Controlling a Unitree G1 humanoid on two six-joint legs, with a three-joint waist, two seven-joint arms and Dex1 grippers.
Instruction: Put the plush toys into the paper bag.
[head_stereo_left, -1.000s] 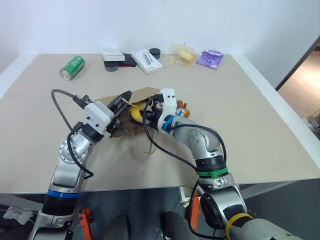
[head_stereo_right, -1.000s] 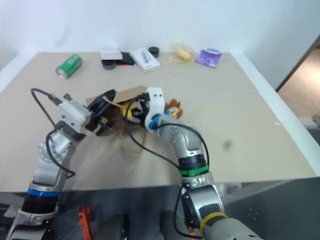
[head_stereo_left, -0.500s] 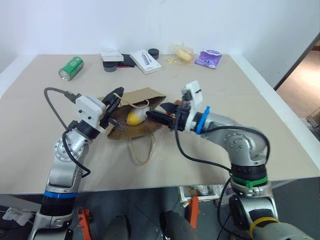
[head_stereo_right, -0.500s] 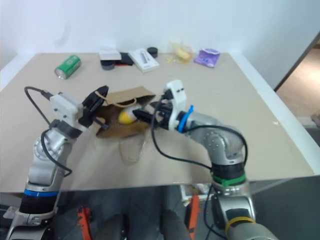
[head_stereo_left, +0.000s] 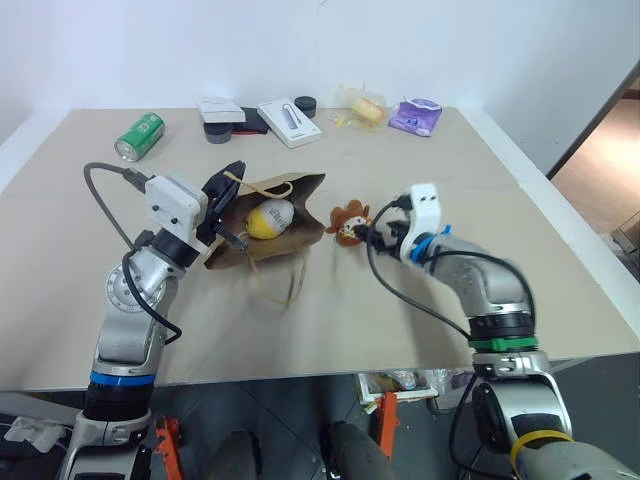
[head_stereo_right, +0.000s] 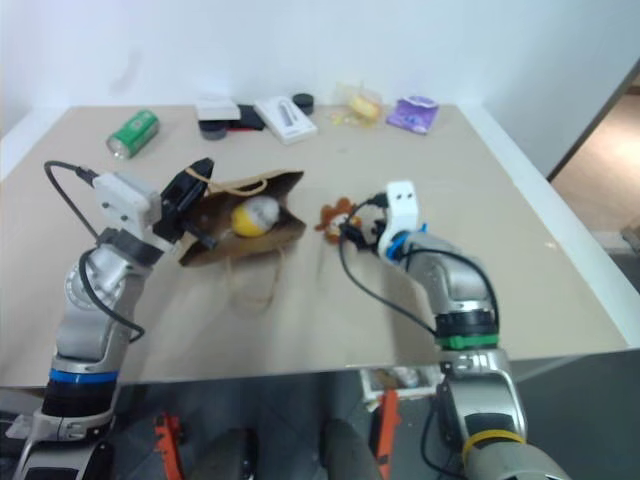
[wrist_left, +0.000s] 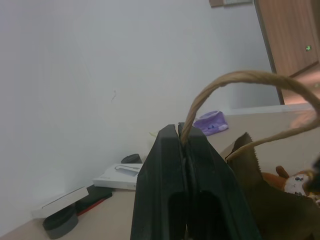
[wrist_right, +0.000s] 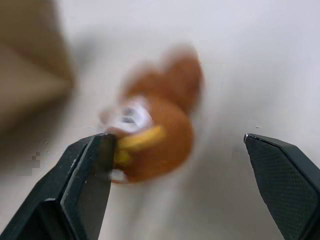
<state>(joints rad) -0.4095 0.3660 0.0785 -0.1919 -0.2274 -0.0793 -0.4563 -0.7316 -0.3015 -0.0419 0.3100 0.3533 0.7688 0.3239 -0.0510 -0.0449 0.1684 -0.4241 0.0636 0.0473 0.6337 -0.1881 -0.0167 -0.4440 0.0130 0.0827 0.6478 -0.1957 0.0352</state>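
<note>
The brown paper bag (head_stereo_left: 300, 197) lies on its side on the table, mouth facing right. Inside the mouth rests the yellow-and-white egg-shaped plush toy (head_stereo_left: 270, 217). My left gripper (wrist_left: 182, 131) is shut on the bag's upper twisted handle (wrist_left: 235, 79) and holds it raised. The brown plush toy (head_stereo_left: 349, 220) lies on the table just right of the bag's mouth. My right gripper (wrist_right: 176, 141) is open and faces this brown toy (wrist_right: 155, 135), which sits just ahead, between the line of the two fingers. It is not held.
The bag's second handle loop (head_stereo_left: 282, 284) trails on the table toward me. Along the far edge stand a green can (head_stereo_left: 144, 135), two white boxes (head_stereo_left: 292, 122), a black round item (head_stereo_left: 310, 104), a wrapped yellow item (head_stereo_left: 367, 108) and a purple pack (head_stereo_left: 420, 116).
My right gripper came out of the bag's mouth, opened and left the yellow-and-white toy inside. It then swung right to the brown toy. The left gripper kept its hold on the handle.
</note>
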